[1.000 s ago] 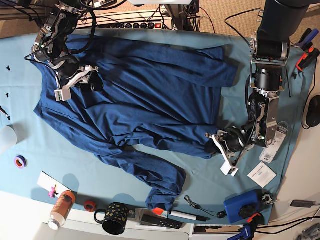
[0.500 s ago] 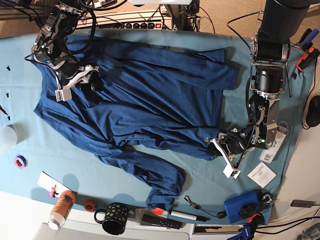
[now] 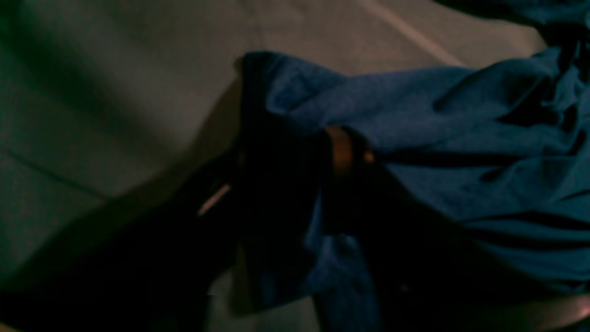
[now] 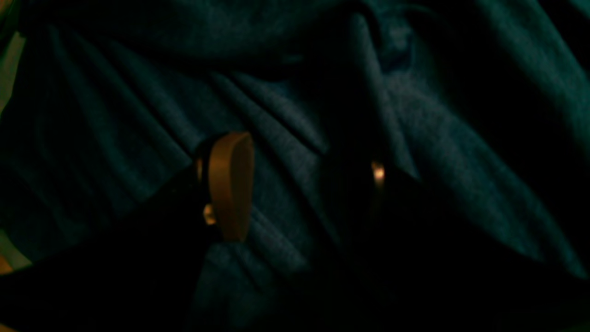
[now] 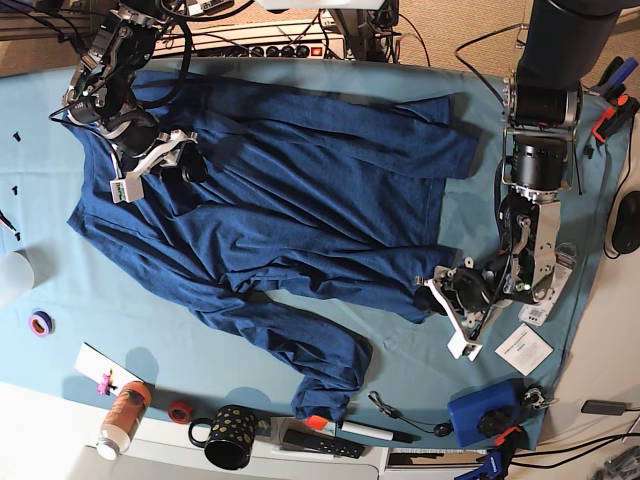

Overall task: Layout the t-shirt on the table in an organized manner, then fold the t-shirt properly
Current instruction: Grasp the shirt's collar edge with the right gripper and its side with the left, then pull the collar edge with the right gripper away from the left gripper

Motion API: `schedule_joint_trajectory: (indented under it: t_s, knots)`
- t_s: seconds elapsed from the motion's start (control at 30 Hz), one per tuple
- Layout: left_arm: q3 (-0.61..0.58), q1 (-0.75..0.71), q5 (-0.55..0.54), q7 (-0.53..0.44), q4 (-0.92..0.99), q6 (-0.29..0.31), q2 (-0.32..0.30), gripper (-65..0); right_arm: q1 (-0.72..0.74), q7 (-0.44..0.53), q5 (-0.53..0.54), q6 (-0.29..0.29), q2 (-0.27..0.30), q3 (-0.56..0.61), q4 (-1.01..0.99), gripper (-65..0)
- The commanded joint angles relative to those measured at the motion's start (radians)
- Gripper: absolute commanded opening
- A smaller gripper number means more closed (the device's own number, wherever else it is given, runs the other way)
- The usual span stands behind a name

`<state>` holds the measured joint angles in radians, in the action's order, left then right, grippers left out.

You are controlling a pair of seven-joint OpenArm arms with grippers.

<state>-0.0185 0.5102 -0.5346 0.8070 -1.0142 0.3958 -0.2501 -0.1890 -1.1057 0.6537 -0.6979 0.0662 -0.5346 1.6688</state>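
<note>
The dark navy t-shirt (image 5: 300, 190) lies spread across the teal table (image 5: 40, 290), one sleeve trailing toward the front edge. My left gripper (image 5: 442, 300) sits at the shirt's lower right corner. In the left wrist view its jaws (image 3: 313, 184) stand slightly apart, with a fold of the t-shirt (image 3: 461, 138) draped between them over the table (image 3: 115, 92). My right gripper (image 5: 175, 160) hovers above the shirt's upper left part. Seen from the right wrist, this gripper (image 4: 304, 184) is open, and its fingers straddle creased fabric (image 4: 286, 138).
Along the front edge stand a black dotted mug (image 5: 228, 435), an orange bottle (image 5: 122, 415), tape rolls (image 5: 40, 322), a marker (image 5: 365, 430) and a blue box (image 5: 482, 413). A white card (image 5: 523, 350) lies by the left arm. A power strip (image 5: 290, 45) runs along the back.
The left gripper's jaws have parted on the shirt corner, and it has shifted slightly toward the front. The right arm is unchanged, but the shirt's right side has been drawn slightly to the right.
</note>
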Motion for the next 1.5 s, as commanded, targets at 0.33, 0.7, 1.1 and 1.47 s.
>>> schedule_joint_trajectory:
  t_s: [0.33,0.7,1.1,1.47]
  knots:
    - [0.002,0.034,-0.079,-0.107,-0.015,0.034,0.005,-65.0,0.000,-0.017,-0.015,0.000,0.008,-0.001,0.011,-34.5]
    - [0.001,0.108,0.046,-0.243,-0.015,0.001,0.092,-65.0,0.000,-0.017,-0.016,0.000,0.008,-0.001,0.011,-34.5]
    - [0.001,0.108,0.239,-0.277,-0.015,-0.262,0.083,-61.6,0.001,-0.009,-0.015,0.000,0.008,-0.001,0.011,-34.5]
    - [0.001,0.108,0.164,-0.360,-0.015,-0.158,0.136,-55.9,0.001,-0.007,-0.014,0.000,0.008,-0.001,0.011,-34.5]
